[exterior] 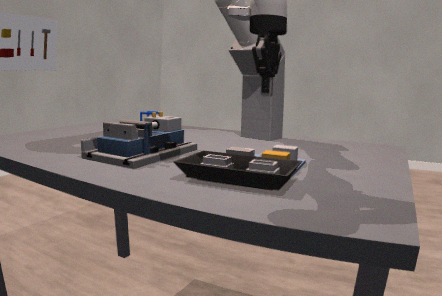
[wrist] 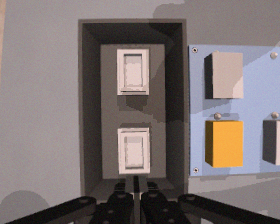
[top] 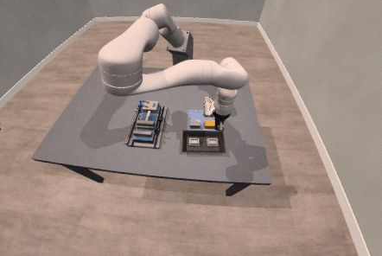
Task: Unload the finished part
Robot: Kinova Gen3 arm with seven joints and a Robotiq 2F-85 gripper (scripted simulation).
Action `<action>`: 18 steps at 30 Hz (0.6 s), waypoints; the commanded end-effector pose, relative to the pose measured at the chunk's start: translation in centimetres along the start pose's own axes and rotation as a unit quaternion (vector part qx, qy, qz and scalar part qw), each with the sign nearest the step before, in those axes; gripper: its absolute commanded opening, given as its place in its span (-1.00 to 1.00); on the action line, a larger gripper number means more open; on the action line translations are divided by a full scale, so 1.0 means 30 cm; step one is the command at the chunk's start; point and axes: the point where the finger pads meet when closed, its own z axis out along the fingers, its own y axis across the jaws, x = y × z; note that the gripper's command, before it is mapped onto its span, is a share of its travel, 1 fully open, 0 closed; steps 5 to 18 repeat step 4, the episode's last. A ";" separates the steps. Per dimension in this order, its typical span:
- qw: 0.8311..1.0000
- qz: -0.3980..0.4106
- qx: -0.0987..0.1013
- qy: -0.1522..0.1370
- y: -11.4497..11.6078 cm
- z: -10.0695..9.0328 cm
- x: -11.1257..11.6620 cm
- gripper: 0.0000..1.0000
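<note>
Gripper is fully pinched shut with nothing in it, fingertips pressed together, hanging high in the air well above the table. On my wrist view the two black fingers meet at the bottom edge, right over the near end of the black outfeed tray, touching nothing.

So the tray holds two pocketed blocks now. Both are pale grey rectangular pieces with a raised rim and a shallow rectangular recess on top, lying flat in a row along the tray floor, apart from each other. On the wrist view one pocketed block sits just ahead of the fingertips and the other pocketed block lies further along. From the top camera they sit side by side.

Tray itself is a matte dark rectangle with sloped walls. Just beside it in the wrist view is a light blue plate with small round studs, carrying plain boxy blanks: an orange block and a grey block, plus another grey one cut off at the frame edge.

Over on the left the vise has a blue body, grey steel jaws and a dark base. I can't tell from here what's between the jaws.
</note>
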 end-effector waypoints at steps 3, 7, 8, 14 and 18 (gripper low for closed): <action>1.000 0.000 0.001 -0.001 -0.002 -0.003 -0.002 -1.00; 1.000 0.000 0.001 -0.001 -0.002 -0.003 -0.002 -1.00; 1.000 0.000 0.001 -0.001 -0.002 -0.003 -0.002 -1.00; 1.000 0.000 0.001 -0.001 -0.002 -0.003 -0.002 -1.00; 1.000 0.000 0.001 -0.001 -0.002 -0.003 -0.002 -1.00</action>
